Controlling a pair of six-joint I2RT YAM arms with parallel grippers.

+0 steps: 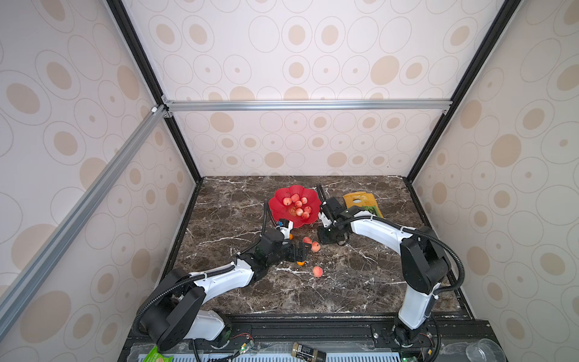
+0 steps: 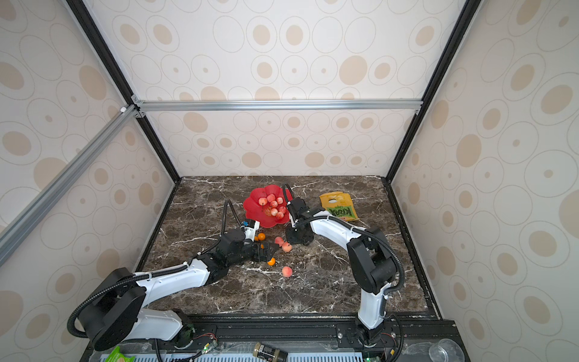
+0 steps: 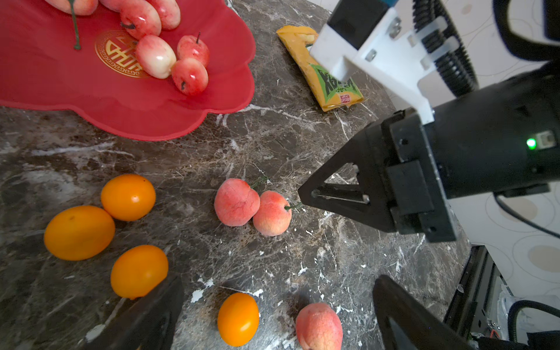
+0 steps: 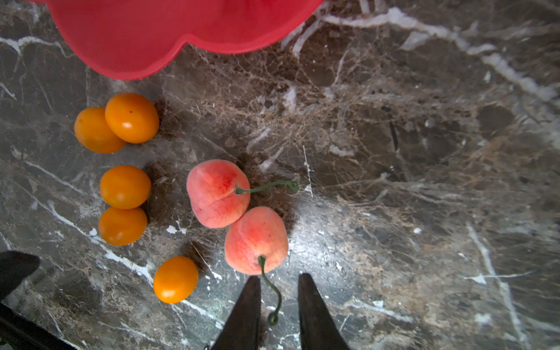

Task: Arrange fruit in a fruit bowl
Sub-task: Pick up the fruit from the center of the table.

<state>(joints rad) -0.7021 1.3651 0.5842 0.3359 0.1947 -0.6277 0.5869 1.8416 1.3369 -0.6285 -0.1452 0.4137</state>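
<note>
The red fruit bowl holds several pink-red fruits. On the marble in front of it lie two touching peaches and several orange fruits. My right gripper stands narrowly open, with the nearer peach's green stem lying loose between its fingers. My left gripper is wide open low over the table. An orange fruit and a third peach lie between its fingers, untouched.
A yellow-green snack bag lies right of the bowl, behind my right arm. A dark bottle, a clear cup and a green packet sit on the front rail. Patterned walls close in three sides.
</note>
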